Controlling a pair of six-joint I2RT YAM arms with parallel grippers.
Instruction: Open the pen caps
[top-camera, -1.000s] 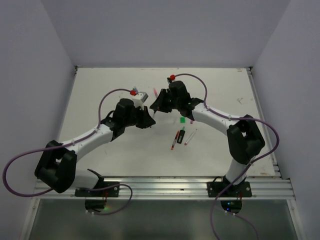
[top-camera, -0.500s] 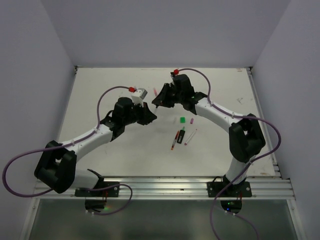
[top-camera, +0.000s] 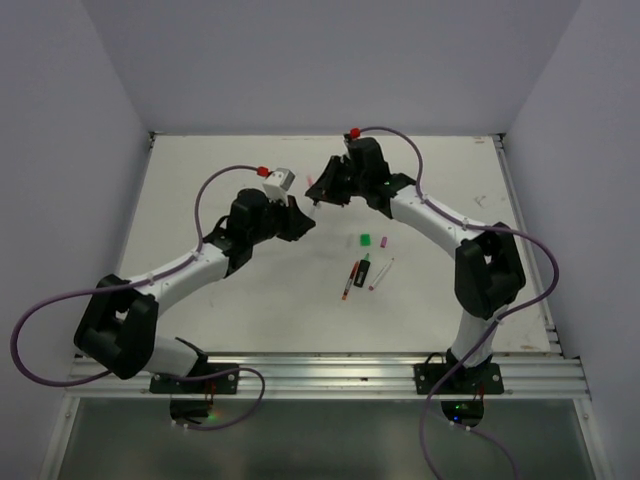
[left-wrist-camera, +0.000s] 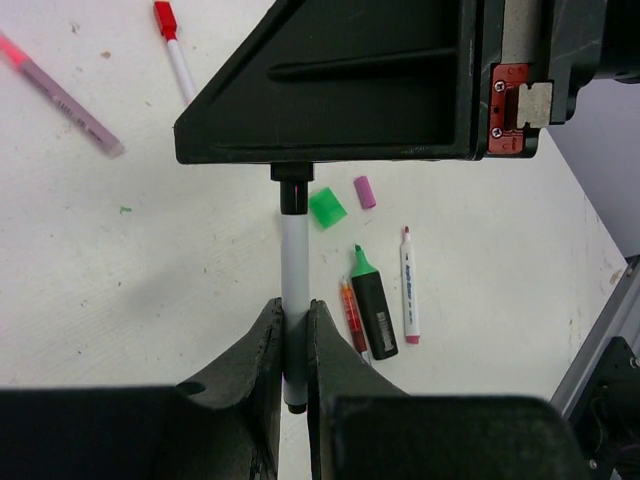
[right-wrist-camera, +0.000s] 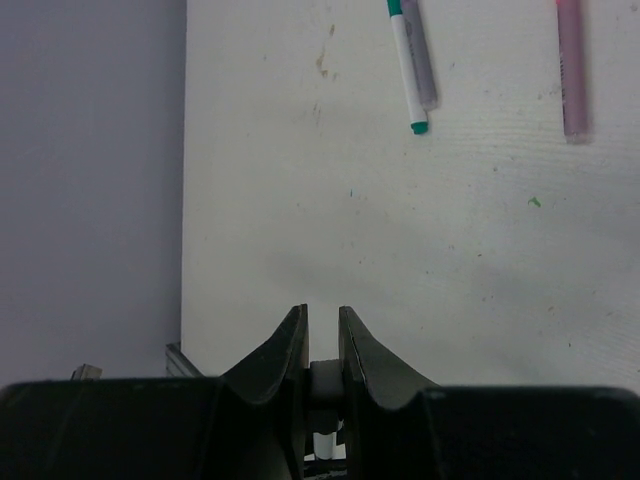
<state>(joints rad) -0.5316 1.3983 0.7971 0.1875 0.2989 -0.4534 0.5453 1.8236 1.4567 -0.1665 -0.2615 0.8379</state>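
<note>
White slim pen (left-wrist-camera: 294, 270), black cap (left-wrist-camera: 292, 195) still on

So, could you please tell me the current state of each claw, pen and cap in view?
left claw: shut on the white pen's barrel.
right claw: shut on that pen's black end.
white pen: held above the table between both claws, black end attached.
highlighter: uncapped, lying on the table.
green cap: off, lying loose.
pink cap: off, lying loose.
red-capped pen: capped, lying on the table.
</note>
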